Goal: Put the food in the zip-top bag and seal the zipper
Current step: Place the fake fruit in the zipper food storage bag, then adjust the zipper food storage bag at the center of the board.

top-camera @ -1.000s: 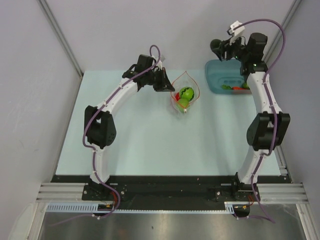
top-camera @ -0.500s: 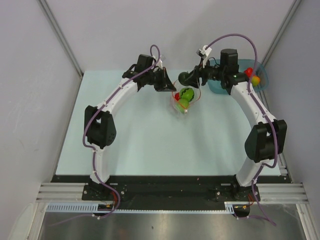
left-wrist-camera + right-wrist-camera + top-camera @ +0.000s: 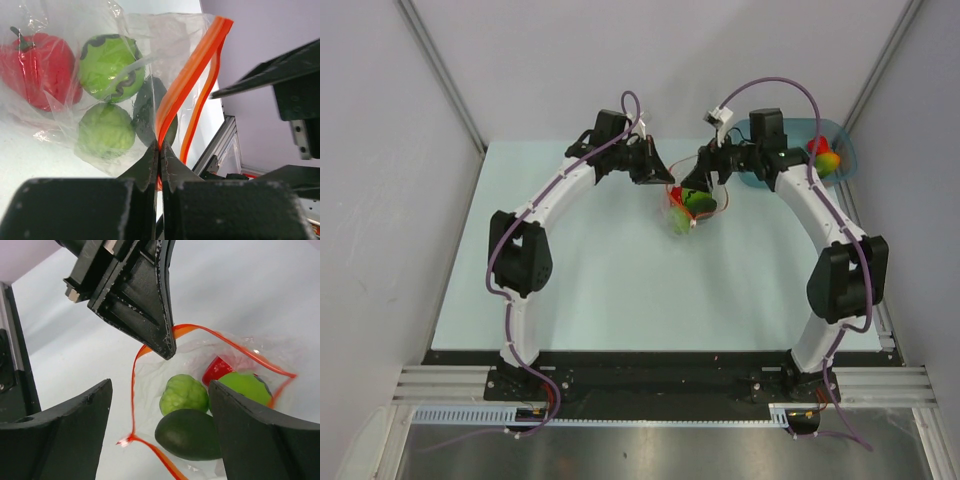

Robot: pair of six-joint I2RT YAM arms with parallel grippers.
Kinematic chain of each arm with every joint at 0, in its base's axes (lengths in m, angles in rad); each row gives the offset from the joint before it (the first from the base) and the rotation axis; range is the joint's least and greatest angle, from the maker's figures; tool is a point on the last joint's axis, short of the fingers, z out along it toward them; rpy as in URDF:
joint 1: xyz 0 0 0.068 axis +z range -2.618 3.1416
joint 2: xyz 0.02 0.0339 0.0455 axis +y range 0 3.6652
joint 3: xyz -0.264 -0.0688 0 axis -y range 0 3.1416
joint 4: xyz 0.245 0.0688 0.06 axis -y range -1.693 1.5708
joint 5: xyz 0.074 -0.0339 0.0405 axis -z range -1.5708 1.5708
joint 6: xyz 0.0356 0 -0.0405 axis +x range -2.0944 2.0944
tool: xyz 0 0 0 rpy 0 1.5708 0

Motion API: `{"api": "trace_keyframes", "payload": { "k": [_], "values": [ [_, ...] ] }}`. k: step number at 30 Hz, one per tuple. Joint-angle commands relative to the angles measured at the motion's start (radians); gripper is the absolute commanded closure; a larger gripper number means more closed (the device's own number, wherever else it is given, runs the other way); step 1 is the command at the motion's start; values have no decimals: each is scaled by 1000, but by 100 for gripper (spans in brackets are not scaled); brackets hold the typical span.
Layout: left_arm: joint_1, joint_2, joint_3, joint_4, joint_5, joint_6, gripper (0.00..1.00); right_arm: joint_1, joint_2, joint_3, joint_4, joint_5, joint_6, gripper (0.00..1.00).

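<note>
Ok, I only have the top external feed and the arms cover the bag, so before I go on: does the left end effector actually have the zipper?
Observer: Yes. In the left wrist view the left end effector is shut on the zipper, pinching the strip at the mouth's edge.
Operator: Is the mouth open?
Observer: Yes. The right wrist view shows the strip spread in a wide loop across the zip-top bag.
Operator: Is the right one carrying anything?
Observer: No. The right end effector is open, with nothing between its fingers, and it is aimed at the mouth.
</note>
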Motion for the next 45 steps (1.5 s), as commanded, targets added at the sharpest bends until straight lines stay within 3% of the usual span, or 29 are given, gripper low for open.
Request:
{"api": "trace_keyframes", "payload": {
  "k": [1,5,9,15,18,19,21,25,31,36,38,42,45],
  "values": [
    [6,-48,-6,24,29,-12,96,-35,-158,-46,5,48,105,20],
    [6,-48,-8,23,29,-12,96,-61,-261,-163,45,212,142,27],
    [6,-44,-11,26,29,-15,97,-75,-233,-174,-33,327,148,32],
    [6,-57,-26,24,18,-1,98,-75,-164,-175,-119,277,177,40],
    [4,-65,-32,14,12,14,99,-76,-123,-174,-110,242,208,52],
    [4,-70,-34,9,9,19,99,-78,-112,-175,-107,228,222,62],
    [4,-83,-44,-3,1,34,100,-78,-107,-172,-114,197,231,66],
    [4,-126,-80,-2,-13,54,100,-78,-112,-175,-157,228,217,58],
    [-1,-172,-129,14,-30,54,100,-104,-147,-201,-143,277,236,60],
    [-5,-160,-123,29,-33,42,100,-133,-221,-236,-146,125,263,62],
    [-7,-142,-112,32,-25,33,100,-130,-242,-278,-134,145,265,63],
    [-8,-119,-97,41,-11,20,100,-127,-235,-333,-123,183,296,45],
    [-8,-110,-95,46,-2,19,100,-129,-186,-356,-88,151,345,38]
  ]
}}
